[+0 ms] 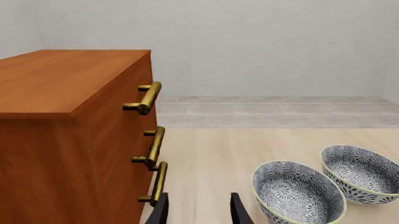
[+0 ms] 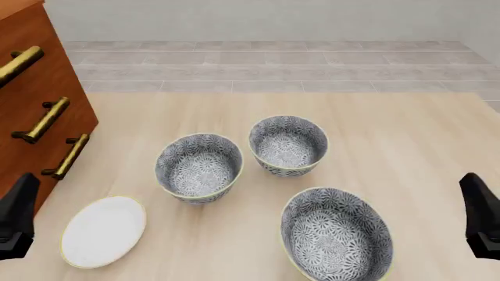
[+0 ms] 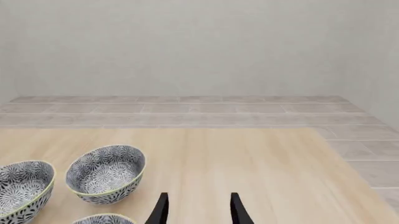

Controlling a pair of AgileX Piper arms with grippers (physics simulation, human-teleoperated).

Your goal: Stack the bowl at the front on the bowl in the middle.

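Front bowl [image 2: 336, 234] sits nearest the arms on the worktop [image 2: 406, 146], untouched; right claw [image 3: 196, 210], fingers apart, should pinch its rim, lift clear, and lower level into the middle bowl [image 2: 199, 167].

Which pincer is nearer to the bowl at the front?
The right pincer: it hangs just beside the bowl at the front, on its right. The left pincer is far across the table, beyond the white plate.

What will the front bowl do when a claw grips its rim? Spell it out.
The front bowl looks rigid and glazed, so probably slippery on a thin rim. Its deep round walls suggest it may tilt if pinched on one side. Likely ceramic, so lower it gently into the middle bowl.
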